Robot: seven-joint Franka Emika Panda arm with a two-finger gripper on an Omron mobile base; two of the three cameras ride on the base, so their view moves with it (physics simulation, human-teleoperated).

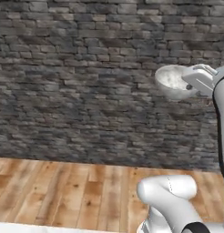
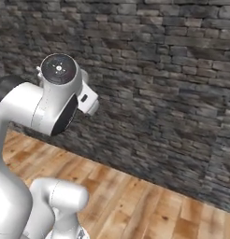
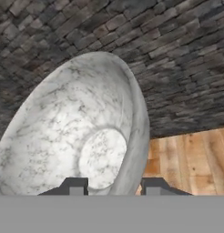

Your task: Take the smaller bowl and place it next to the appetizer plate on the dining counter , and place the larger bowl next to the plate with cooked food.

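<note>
Left base view: a dark grey rough stone-brick wall (image 1: 77, 77) stands behind a brown wood-plank floor (image 1: 63, 191). High in front of that wall, the white two-finger gripper (image 1: 190, 86) carries the small round grey-white speckled stone-look bowl (image 1: 172, 82), tilted. In the hand view, its dark fingertips (image 3: 75, 186) are clamped across the bowl's rim.

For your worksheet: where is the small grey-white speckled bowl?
The small grey-white speckled bowl hangs in the gripper, upper right of the left base view, before the brick wall.
</note>
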